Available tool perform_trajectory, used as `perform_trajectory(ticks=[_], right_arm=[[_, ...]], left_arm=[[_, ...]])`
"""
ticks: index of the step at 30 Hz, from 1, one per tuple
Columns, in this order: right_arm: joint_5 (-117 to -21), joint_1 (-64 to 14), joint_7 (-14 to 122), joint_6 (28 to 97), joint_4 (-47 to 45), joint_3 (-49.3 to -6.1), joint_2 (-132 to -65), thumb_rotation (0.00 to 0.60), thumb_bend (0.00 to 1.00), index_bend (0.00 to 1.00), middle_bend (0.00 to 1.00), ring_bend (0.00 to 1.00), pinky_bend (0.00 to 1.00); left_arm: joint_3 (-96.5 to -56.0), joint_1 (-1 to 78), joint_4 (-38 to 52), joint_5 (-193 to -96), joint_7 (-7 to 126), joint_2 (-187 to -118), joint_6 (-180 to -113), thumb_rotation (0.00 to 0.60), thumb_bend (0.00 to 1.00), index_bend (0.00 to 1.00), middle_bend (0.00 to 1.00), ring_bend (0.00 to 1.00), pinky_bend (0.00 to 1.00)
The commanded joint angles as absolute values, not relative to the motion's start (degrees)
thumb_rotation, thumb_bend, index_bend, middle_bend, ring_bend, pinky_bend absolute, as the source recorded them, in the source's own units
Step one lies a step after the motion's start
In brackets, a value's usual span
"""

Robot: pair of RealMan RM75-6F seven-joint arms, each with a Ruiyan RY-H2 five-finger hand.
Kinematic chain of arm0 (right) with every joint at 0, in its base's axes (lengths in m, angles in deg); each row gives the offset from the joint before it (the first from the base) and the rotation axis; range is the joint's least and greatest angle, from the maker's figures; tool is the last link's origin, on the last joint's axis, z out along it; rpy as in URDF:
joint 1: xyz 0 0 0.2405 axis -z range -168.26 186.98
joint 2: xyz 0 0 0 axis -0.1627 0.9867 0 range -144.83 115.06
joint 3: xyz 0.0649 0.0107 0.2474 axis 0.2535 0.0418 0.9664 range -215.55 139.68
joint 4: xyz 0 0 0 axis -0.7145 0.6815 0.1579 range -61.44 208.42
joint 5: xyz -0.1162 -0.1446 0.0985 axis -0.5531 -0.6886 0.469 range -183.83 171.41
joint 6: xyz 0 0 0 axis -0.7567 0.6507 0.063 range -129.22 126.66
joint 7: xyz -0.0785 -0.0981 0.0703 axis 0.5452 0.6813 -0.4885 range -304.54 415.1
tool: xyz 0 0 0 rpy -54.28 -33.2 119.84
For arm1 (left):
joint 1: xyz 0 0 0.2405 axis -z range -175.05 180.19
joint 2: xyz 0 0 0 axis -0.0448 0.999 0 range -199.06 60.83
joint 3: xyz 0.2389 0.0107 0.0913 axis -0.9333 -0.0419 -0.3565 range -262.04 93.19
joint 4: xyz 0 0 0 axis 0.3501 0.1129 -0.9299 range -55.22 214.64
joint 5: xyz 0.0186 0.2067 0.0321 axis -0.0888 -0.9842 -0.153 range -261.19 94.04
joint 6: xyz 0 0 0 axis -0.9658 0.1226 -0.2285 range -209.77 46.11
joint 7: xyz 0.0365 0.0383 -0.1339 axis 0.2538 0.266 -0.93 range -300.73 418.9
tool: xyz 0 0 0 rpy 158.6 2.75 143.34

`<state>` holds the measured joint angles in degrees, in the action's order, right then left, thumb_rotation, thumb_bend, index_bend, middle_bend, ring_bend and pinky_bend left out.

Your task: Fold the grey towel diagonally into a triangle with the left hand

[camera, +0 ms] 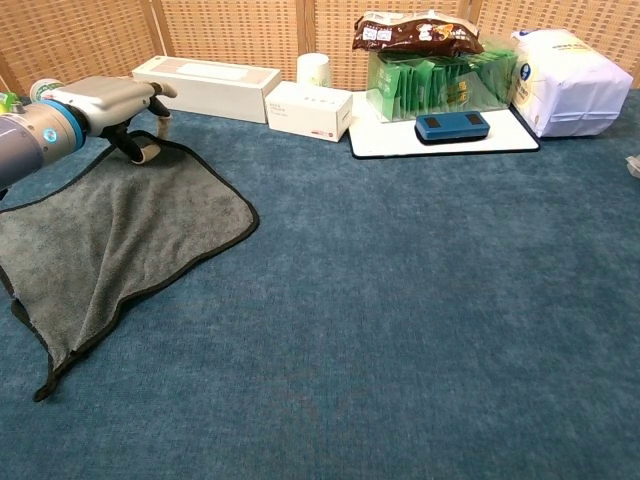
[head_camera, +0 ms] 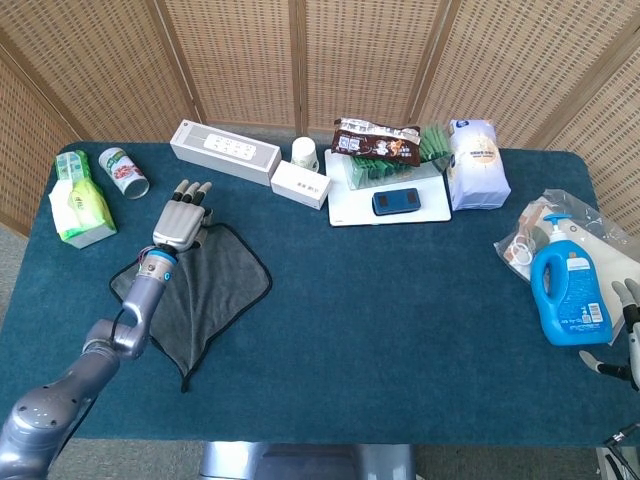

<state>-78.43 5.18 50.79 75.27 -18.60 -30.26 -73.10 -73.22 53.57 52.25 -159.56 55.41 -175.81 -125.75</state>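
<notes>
The grey towel point(head_camera: 195, 292) is spread flat at the table's left, its far corner lifted by the left hand point(head_camera: 182, 222); the right hand point(head_camera: 627, 300) is shown only in the head view, grip undeterminable, and no label text is legible.

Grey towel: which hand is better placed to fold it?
Left. The left hand is at the grey towel's far corner; the right hand sits at the table's opposite edge.

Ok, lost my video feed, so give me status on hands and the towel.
Left hand over towel's far corner, grip unclear. Right hand idle at table edge. Grey towel flat, unfolded. White box close behind.
</notes>
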Motion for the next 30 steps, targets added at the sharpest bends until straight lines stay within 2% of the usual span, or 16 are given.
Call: perform_trajectory(ticks=[1,9,16,30], right_arm=[[-78.48,5.19,50.73,75.28,-18.64,-30.28,-73.08,0.600,0.00,0.00,0.00,0.00,0.00],[-78.72,5.17,50.57,75.28,-18.77,-30.37,-73.01,0.600,0.00,0.00,0.00,0.00,0.00],[-79.15,5.29,50.68,75.70,-19.11,-30.49,-72.89,0.600,0.00,0.00,0.00,0.00,0.00],[-79.48,5.32,51.21,75.99,-19.61,-30.67,-72.89,0.600,0.00,0.00,0.00,0.00,0.00]], left_arm=[[-73.71,51.78,44.66,-159.89,57.07,-171.32,-127.85,0.600,0.58,0.68,0.00,0.00,0.05],[-74.93,47.88,27.70,-159.25,63.04,-162.35,-130.82,0.600,0.58,0.68,0.00,0.00,0.04],[-76.77,44.90,16.63,-159.77,66.99,-156.13,-133.75,0.600,0.58,0.68,0.00,0.00,0.04],[-82.19,40.88,8.09,-164.71,68.56,-150.50,-137.83,0.600,0.58,0.68,0.00,0.00,0.04]])
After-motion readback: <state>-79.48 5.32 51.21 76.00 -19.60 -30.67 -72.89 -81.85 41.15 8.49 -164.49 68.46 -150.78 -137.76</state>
